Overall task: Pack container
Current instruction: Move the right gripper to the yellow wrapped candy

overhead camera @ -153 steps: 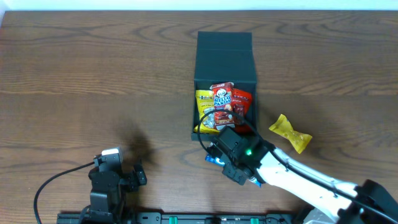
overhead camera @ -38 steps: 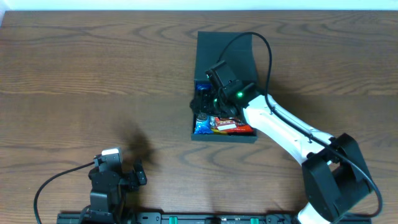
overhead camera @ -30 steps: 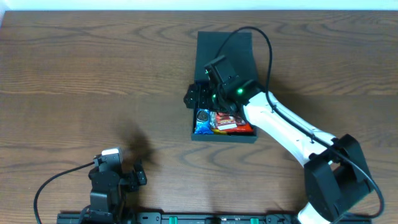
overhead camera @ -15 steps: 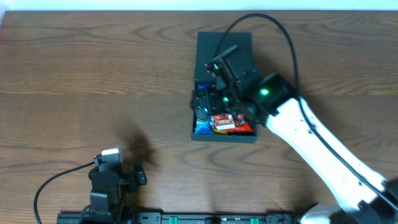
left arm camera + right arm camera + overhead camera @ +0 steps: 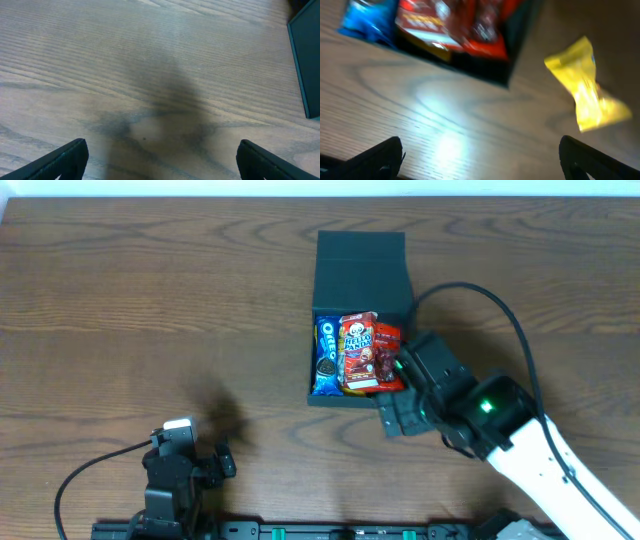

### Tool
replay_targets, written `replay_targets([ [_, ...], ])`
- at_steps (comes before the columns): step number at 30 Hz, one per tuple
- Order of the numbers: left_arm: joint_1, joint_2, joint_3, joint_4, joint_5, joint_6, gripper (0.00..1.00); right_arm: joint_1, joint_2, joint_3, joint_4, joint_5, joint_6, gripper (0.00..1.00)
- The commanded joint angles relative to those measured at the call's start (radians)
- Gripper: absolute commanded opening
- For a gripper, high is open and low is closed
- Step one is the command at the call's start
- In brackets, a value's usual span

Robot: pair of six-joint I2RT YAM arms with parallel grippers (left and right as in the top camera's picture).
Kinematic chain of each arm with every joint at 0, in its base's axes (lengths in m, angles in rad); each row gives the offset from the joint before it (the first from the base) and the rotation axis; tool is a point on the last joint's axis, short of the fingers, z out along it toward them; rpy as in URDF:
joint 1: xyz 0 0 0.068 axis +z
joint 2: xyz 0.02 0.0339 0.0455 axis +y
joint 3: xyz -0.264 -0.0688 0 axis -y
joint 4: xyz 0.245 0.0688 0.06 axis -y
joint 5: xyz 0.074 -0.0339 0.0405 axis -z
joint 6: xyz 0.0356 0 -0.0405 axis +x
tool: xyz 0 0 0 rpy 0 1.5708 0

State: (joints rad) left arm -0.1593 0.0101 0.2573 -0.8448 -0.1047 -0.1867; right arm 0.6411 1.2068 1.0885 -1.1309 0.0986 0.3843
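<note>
- The container (image 5: 360, 275) sits near the middle of the table (image 5: 150, 300), on the side away from the arms. Its lid is flipped open and away from you, and four snack packets (image 5: 357, 352) lie inside, a yellow one partly under the others.
- Treat the container as a stiff, light thing with a matte skin that should not slip. The lid probably swings freely on its hinge, so take it by its free far edge. Pushing on the walls could make the container slide.
- A yellow packet (image 5: 585, 92) lies on the wood just beside the container's near right corner, not touching it. It looks soft and crinkly, so pinch it across its narrow waist.
- Your right gripper (image 5: 480, 150) hangs over the table just off that near right corner, angled down at the wood. Its fingers are spread and hold nothing.
- Your left gripper (image 5: 160, 160) sits low over bare wood, well to the left of the container. Its fingers are spread wide and it is empty.
</note>
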Motion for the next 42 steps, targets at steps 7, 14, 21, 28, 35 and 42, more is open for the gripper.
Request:
replay_targets([
  [7,-0.002,-0.006,0.001,-0.068,-0.003,0.003,0.95,-0.037,-0.076,-0.06,-0.119,0.076,0.217,0.99],
  [14,-0.002,-0.006,0.001,-0.068,-0.003,0.003,0.95,-0.151,-0.07,-0.067,-0.133,0.179,0.588,0.99],
  [21,-0.002,-0.006,0.001,-0.068,-0.003,0.003,0.95,-0.34,-0.005,-0.071,-0.044,0.128,0.588,0.99],
  [28,-0.002,-0.006,0.001,-0.068,-0.003,0.003,0.95,-0.55,0.14,-0.071,-0.018,-0.022,0.557,0.99],
  [35,-0.002,-0.006,0.001,-0.068,-0.003,0.003,0.95,-0.59,0.207,-0.174,0.127,-0.143,0.526,0.99],
  [42,-0.002,-0.006,0.001,-0.068,-0.003,0.003,0.95,-0.59,0.2,-0.21,0.195,-0.244,0.275,0.99],
])
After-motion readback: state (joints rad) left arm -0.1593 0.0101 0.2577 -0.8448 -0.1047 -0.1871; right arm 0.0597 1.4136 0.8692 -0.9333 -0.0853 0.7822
